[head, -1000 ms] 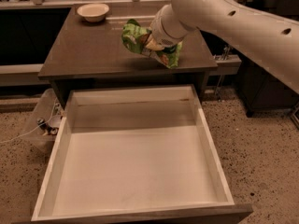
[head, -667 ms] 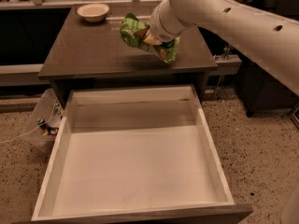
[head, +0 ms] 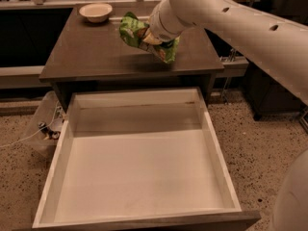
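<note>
Camera view shows my gripper [head: 150,36] at the end of the white arm [head: 231,23], over the middle of the dark tabletop [head: 91,52]. It is closed on a green snack bag [head: 139,35]. The bag hangs tilted, its upper end toward the bowl [head: 96,11] and its lower corner just above the table surface near the front edge. I judge the bag is carried clear of the surface, since a shadow lies under it.

Below the table front, the drawer [head: 139,162] stands pulled fully out, with its light interior exposed. Its four walls form a wide rectangular well, and the back wall sits directly under the table edge.

The bowl rests at the far left corner, well apart from the bag. The arm crosses the right side of the table, so open room lies to the left and toward the drawer
</note>
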Robot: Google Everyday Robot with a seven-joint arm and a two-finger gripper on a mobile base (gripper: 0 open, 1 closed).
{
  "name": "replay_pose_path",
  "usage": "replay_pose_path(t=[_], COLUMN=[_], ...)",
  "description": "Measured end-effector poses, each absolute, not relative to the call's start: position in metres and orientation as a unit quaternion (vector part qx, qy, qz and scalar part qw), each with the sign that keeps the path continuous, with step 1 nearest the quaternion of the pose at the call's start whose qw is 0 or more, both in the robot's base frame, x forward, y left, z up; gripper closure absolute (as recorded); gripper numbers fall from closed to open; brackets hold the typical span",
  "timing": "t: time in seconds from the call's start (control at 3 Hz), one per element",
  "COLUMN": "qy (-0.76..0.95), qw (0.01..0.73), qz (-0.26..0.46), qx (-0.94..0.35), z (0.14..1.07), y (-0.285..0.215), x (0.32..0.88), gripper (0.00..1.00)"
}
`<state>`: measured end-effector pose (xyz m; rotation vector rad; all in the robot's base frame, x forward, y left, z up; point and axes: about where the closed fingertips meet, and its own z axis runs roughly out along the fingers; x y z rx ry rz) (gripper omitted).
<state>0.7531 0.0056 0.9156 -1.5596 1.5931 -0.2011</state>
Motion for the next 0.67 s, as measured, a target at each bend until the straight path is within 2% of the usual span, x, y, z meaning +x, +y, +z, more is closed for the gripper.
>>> replay_pose_path(t=[0.33,0.67], qy=[0.64,0.64], qw=[0.436,0.436], qz=[-0.081,-0.081], qx=[-0.627,-0.627], z=[0.9156,0.9156], y=[0.0056,0.0056], x=[0.7531,0.7531], gripper=[1.0,0.81])
